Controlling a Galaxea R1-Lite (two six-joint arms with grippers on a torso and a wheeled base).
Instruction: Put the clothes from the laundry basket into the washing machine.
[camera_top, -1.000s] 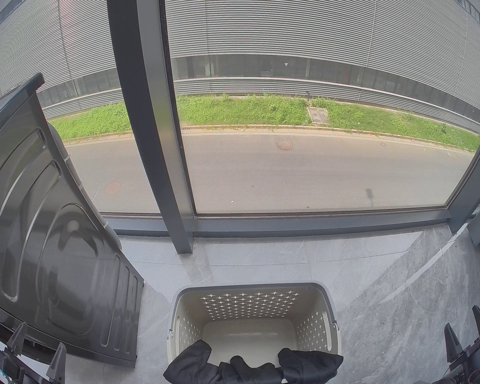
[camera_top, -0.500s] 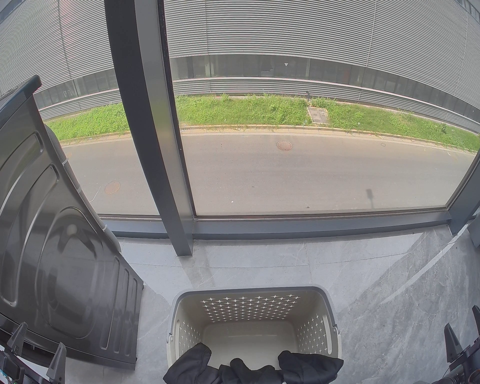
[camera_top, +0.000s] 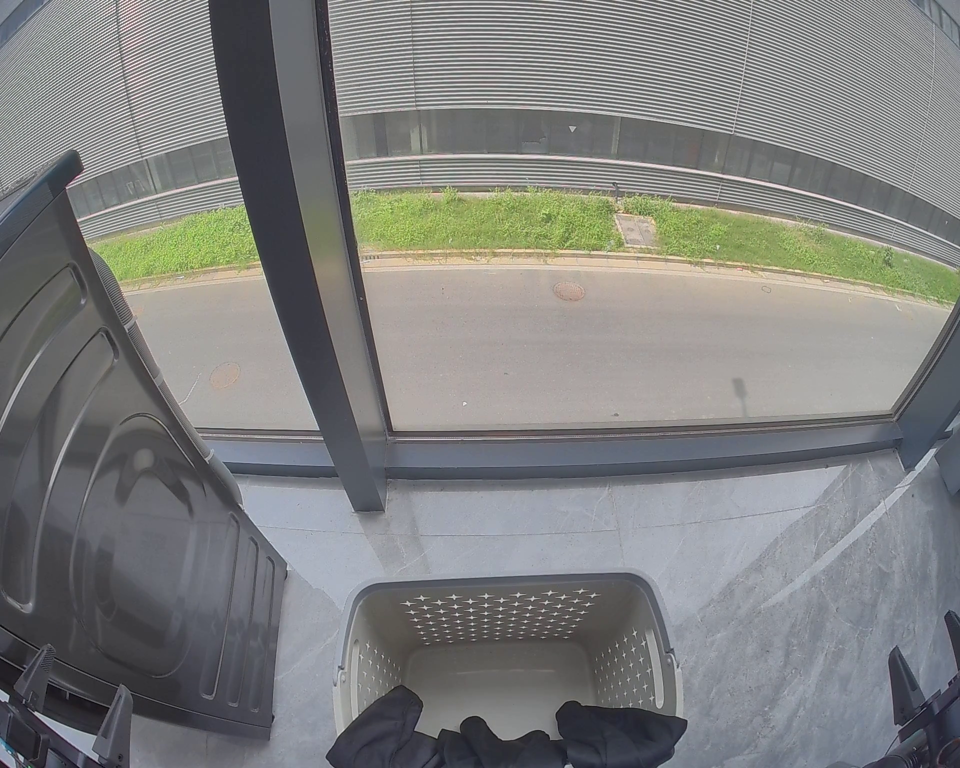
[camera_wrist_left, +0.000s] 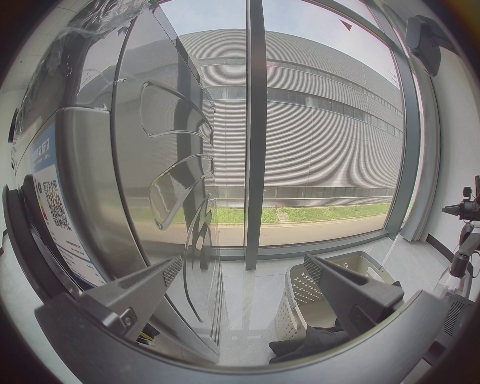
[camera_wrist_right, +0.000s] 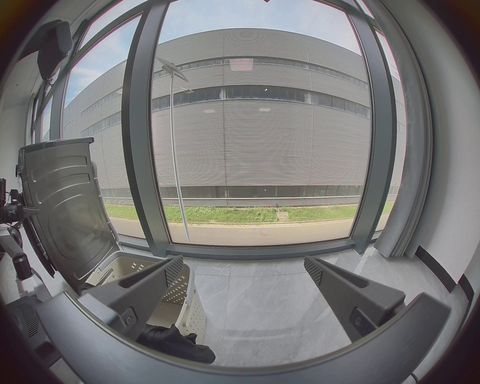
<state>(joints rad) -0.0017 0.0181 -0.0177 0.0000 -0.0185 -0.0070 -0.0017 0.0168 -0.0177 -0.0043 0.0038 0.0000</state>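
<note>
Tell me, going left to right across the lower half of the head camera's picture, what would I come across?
washing machine → laundry basket → right gripper. The black clothes hang over the basket's near rim, so they share its place.

The laundry basket (camera_top: 500, 612) is pale cream, its walls patterned with rows of small star-shaped holes. The clothes (camera_top: 505, 742) are plain black. The washing machine (camera_top: 130, 540) is glossy dark grey. The floor (camera_top: 790, 600) is grey marbled tile with paler veins, and the window frame (camera_top: 300, 260) is dark grey.
</note>
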